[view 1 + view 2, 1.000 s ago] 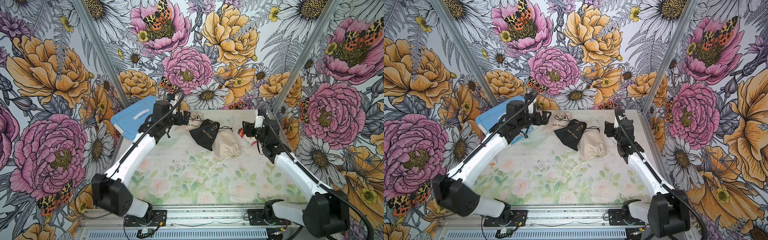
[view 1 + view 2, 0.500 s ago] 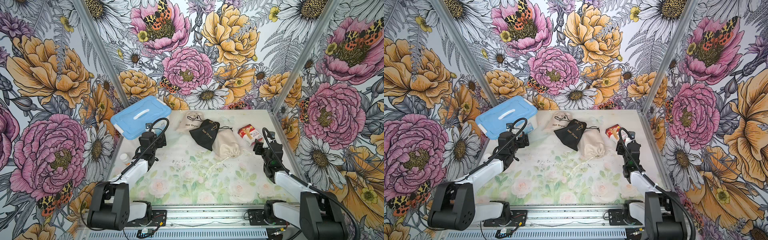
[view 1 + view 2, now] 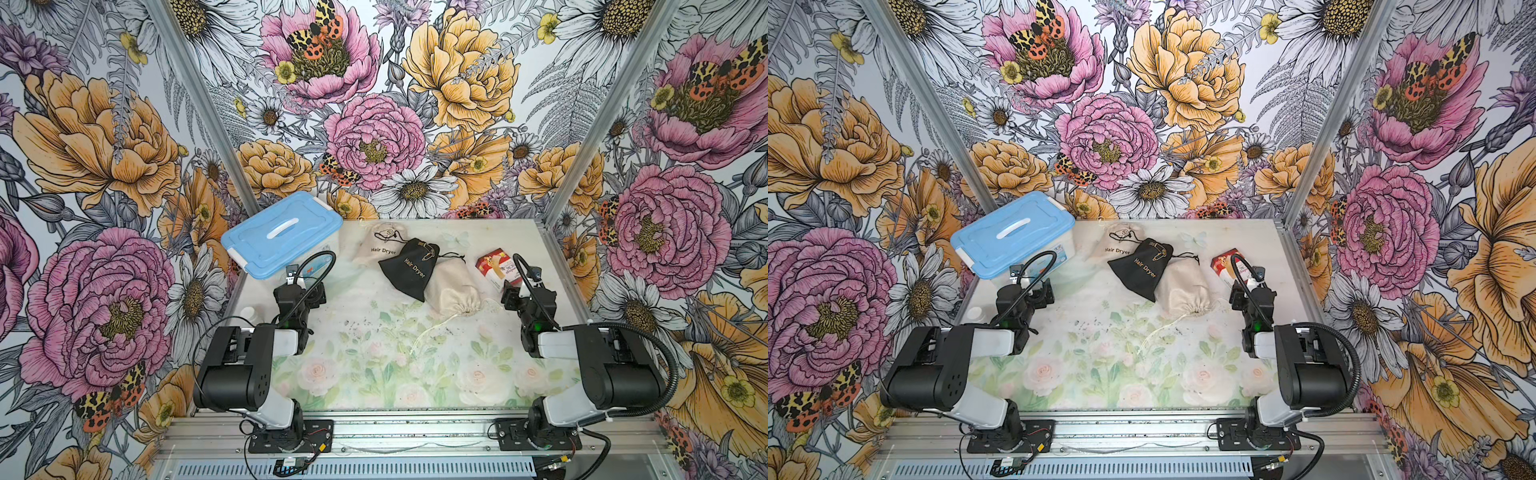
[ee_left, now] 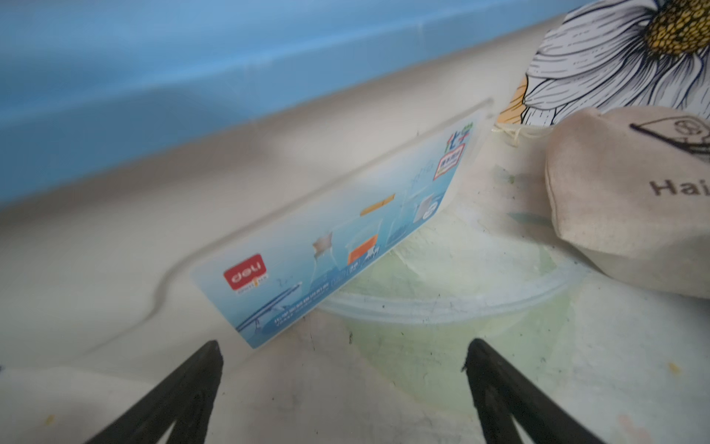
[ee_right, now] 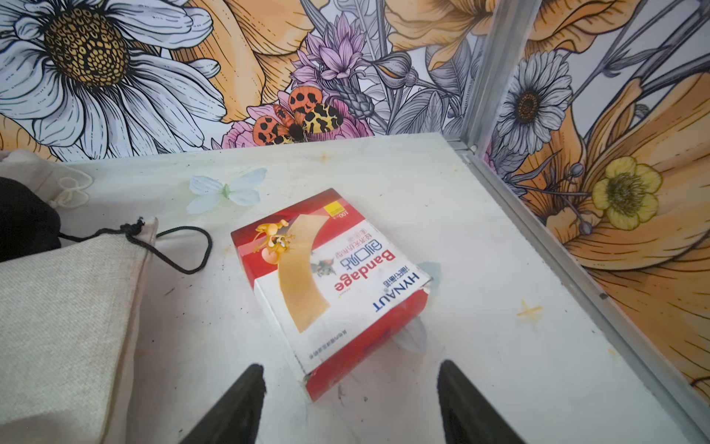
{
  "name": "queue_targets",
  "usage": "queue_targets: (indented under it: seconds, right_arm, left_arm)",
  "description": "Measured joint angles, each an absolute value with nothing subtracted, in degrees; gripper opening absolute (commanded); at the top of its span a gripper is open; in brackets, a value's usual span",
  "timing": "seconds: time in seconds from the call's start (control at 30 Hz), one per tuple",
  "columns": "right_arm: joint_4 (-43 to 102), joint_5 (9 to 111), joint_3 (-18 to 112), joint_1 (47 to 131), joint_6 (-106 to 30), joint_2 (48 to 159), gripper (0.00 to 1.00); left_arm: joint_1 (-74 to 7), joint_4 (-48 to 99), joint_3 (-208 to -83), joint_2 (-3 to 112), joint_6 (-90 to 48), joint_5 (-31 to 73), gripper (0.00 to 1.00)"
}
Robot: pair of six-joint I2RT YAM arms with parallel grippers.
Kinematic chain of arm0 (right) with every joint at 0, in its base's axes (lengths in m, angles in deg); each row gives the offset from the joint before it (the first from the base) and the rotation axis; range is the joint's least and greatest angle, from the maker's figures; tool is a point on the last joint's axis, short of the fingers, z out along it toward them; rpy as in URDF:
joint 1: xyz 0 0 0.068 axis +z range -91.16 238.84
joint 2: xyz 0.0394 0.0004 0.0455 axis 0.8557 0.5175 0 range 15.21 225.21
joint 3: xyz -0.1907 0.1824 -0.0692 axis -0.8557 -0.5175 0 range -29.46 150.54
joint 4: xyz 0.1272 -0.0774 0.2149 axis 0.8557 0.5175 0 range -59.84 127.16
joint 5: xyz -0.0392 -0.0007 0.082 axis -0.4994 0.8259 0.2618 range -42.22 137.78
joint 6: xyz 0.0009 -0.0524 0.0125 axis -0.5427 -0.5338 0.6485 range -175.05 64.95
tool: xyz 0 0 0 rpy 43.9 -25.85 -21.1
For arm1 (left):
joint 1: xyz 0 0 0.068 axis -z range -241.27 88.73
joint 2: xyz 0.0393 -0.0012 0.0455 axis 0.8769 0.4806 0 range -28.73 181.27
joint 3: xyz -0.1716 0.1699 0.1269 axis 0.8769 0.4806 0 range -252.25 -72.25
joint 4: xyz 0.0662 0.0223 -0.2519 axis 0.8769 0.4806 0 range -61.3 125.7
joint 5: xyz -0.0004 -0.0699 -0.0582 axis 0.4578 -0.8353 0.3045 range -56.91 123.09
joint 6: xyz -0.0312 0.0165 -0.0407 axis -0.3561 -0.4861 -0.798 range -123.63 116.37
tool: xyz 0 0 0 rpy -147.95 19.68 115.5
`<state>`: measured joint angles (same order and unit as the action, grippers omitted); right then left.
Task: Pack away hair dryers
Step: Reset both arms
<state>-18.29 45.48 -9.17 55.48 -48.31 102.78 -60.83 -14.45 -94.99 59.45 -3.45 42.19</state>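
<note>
**Task item.** No hair dryers are showing in any view. Three pouches are lying touching one another at mid-desk: a rear beige pouch (image 3: pixel 376 245), a black pouch (image 3: pixel 409 268) and a front beige pouch (image 3: pixel 451 291), which is cinched and bulging. The dryers are judged to be sitting inside them, but this is not confirmable.

**End effectors.** The left end effector (image 4: pixel 344 346) is standing released and empty, jaws wide, facing the side wall of the blue-lid box (image 3: pixel 282 237) at close range. The right end effector (image 5: pixel 351 367) is also standing parted and empty, with a corner of the bandage box (image 5: pixel 330 284) lying just ahead of its jaws.

**Risks.**
- Any forward move by the right arm is risking a strike on the bandage box and a shove toward the side rail (image 5: pixel 538 238).
- A pale drawstring (image 3: pixel 432 328) is trailing across the desk (image 3: pixel 374 374), and a black cord (image 5: pixel 184 250) is looping beside the bandage box. Either could snag a finger and drag its pouch.
- The box lid is sitting closed. If the pouches belong inside, nothing is going in until it is opened.
- The left arm is risking a push on the box.

**Room.** The near half of the desk is lying open between the arms. The box is filling the far left corner. The rear pouch is sitting near the back wall, leaving little room behind it.
</note>
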Motion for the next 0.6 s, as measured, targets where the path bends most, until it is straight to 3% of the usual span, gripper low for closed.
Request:
queue_targets:
  seconds: [0.07, 0.1, 0.13, 0.6]
  right_arm:
    - [-18.5, 45.3, -9.0, 55.5, -48.3, 103.0, 0.75]
    - [-18.6, 45.0, -8.9, 55.5, -48.4, 103.0, 0.90]
    - [-18.6, 44.8, -8.9, 55.7, -48.4, 103.0, 0.99]
    - [-19.8, 44.8, -8.7, 58.1, -51.2, 103.0, 1.00]
  left_arm:
    - [-60.9, -15.8, -94.6, 60.0, -3.5, 42.0, 0.99]
    - [-61.0, -16.6, -94.6, 60.0, -3.5, 42.0, 0.99]
    - [-61.1, -17.6, -94.6, 60.0, -3.5, 41.9, 0.99]
    - [-61.1, -21.4, -94.6, 60.0, -3.5, 41.8, 0.99]
